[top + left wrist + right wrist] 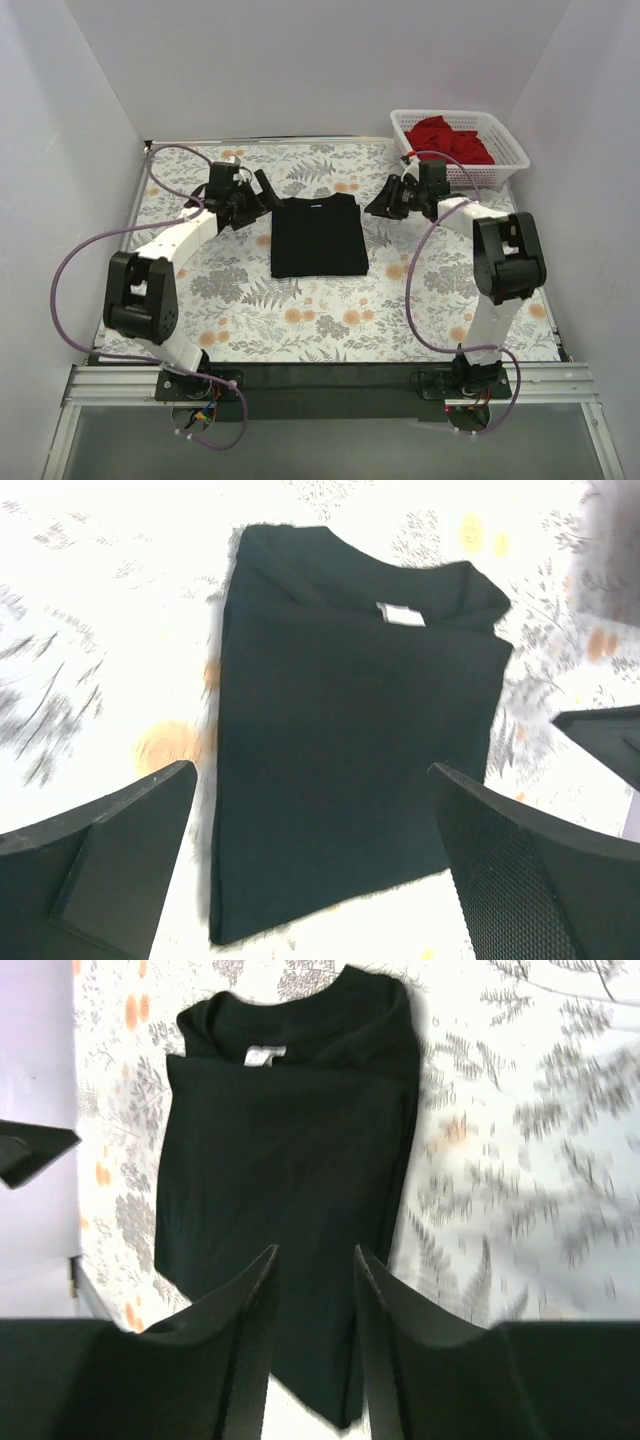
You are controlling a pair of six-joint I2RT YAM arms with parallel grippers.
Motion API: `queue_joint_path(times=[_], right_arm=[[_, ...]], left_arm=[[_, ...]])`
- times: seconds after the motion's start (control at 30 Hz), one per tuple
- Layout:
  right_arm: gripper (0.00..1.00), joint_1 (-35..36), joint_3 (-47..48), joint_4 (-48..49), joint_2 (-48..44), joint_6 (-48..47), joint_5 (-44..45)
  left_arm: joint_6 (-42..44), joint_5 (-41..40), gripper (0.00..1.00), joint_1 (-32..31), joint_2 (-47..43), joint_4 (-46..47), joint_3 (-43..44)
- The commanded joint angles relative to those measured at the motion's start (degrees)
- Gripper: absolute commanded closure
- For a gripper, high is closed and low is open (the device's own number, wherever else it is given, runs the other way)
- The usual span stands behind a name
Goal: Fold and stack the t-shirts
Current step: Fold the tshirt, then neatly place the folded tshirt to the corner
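Note:
The black t-shirt point(318, 236) lies folded into a rectangle on the table's middle, neck towards the back. It also shows in the left wrist view point(350, 730) and in the right wrist view point(290, 1150), white neck label up. The red t-shirt point(450, 138) lies crumpled in the white basket point(510, 150) at the back right. My left gripper point(262, 192) hovers by the black shirt's back-left corner, jaws wide open and empty point(312, 768). My right gripper point(385, 200) hovers by its back-right corner, jaws a little apart and empty point(316, 1250).
The table carries a floral-print cloth point(250, 300). White walls close in the left, back and right sides. Purple cables loop from both arms, one across the cloth at the right point(412, 300). The basket stands just behind the right gripper.

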Motion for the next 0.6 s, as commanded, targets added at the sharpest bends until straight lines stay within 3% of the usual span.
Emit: queue_joint_path(times=[0.0,0.1,0.23,0.57], right_arm=[[0.63,0.5,-2.8,-7.1,-11.1,-10.4,7.5],[0.55,1.0,-5.1,-16.4,-18.0,-14.6,13.9],[0.52,1.3,-6.8,-20.1,-22.5,-18.7,14.8],[0.53,1.3,2.8,-16.6,-7.4,-19.8,10.0]], left_arm=[[2.9,-2.9,0.05,0.1,-7.2,-5.0,-4.7],[4.0,-4.8,0.05,-1.3,-10.7,-7.7,-8.3],[4.0,-7.0,0.05,-4.1,-13.6,-8.6,-12.4],[2.2,-6.9,0.06,-4.3,-14.7,-8.4,-14.0]])
